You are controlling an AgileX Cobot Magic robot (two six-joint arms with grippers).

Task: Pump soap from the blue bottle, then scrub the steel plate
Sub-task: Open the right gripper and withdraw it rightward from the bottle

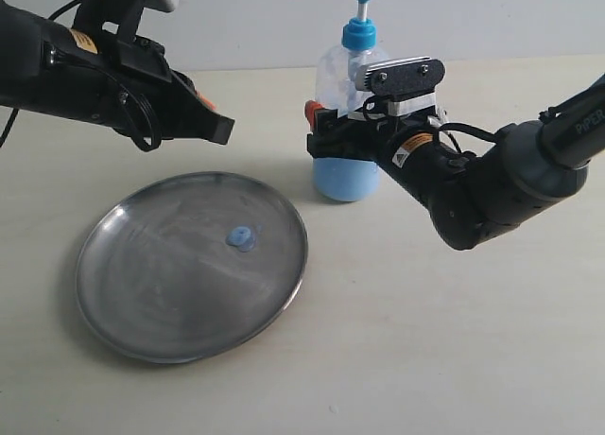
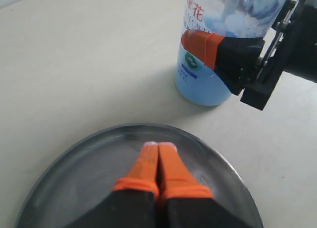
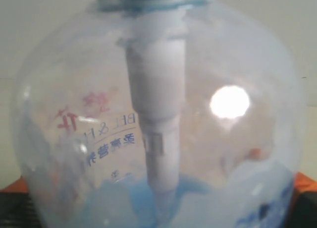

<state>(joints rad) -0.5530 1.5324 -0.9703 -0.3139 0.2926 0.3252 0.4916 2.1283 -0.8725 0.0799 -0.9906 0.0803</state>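
In the exterior view, finds the blue bottle (image 1: pixel 345 182) upright on the desk (image 1: pixel 454 340) just beyond the steel plate (image 1: pixel 142 293), with a blob of soap (image 1: pixel 241 236) near the plate's middle and the right pincer (image 1: pixel 345 123) clasped around the bottle's body. Confirms in the left wrist view the left pincer (image 2: pixel 158 151) closed, orange tips pressed together above the plate, blob out of sight there. Shows in the right wrist view only clear bottle wall, pump tube and pale blue liquid low inside.

The left gripper (image 2: pixel 158 153) hovers, jaws pressed together; the right gripper (image 1: pixel 348 125) clasps, jaws wide.
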